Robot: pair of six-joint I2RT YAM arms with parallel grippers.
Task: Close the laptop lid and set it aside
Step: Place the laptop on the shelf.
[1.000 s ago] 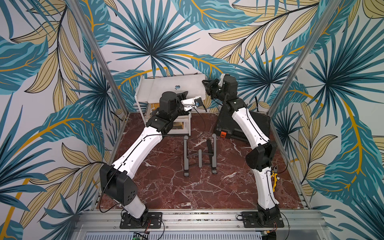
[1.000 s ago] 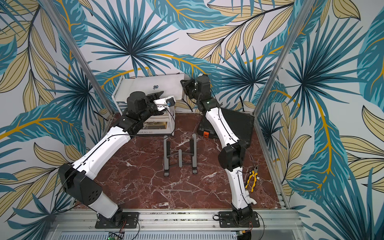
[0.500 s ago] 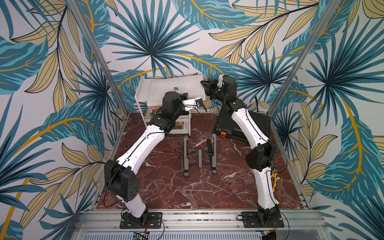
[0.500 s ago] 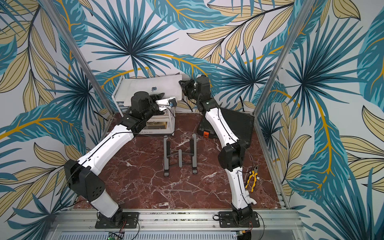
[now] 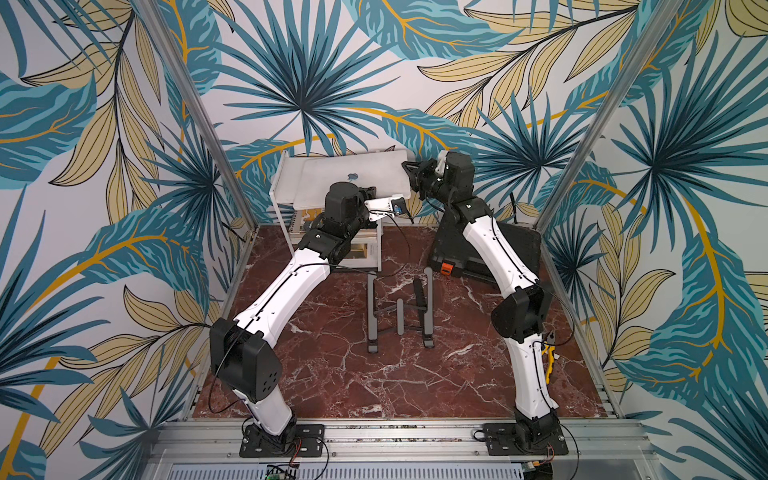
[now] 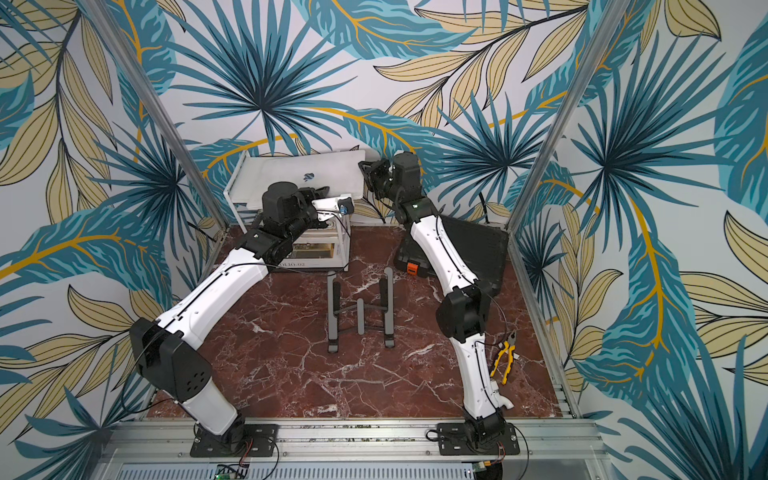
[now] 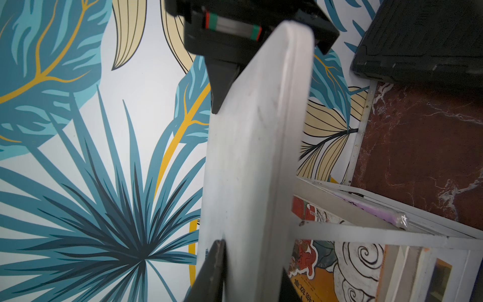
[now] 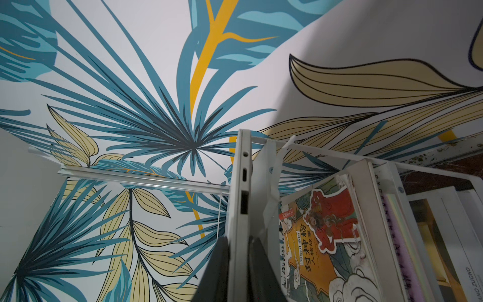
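Observation:
The laptop (image 5: pixel 332 170) lies with its lid shut, apple logo up, on the white shelf unit's top (image 5: pixel 286 183) at the back left in both top views. My right gripper (image 5: pixel 409 168) is shut on the laptop's right-hand side edge. In the right wrist view its two dark fingers (image 8: pixel 218 261) pinch the thin silver edge (image 8: pixel 239 209) with its ports. My left gripper (image 5: pixel 371 192) is at the laptop's front edge. The left wrist view shows its fingers (image 7: pixel 215 261) closed against both faces of the silver slab (image 7: pixel 248 170).
A grey folding stand (image 5: pixel 399 311) lies flat mid-floor on the red marble. A black case with an orange latch (image 5: pixel 517 249) leans at the back right. Yellow pliers (image 6: pixel 505 357) lie beside the right arm. Books (image 8: pixel 326 235) fill the shelf under the laptop.
The left gripper's jaws have narrowed onto the laptop's front edge. The right gripper has kept its hold on the side edge. The laptop has barely moved.

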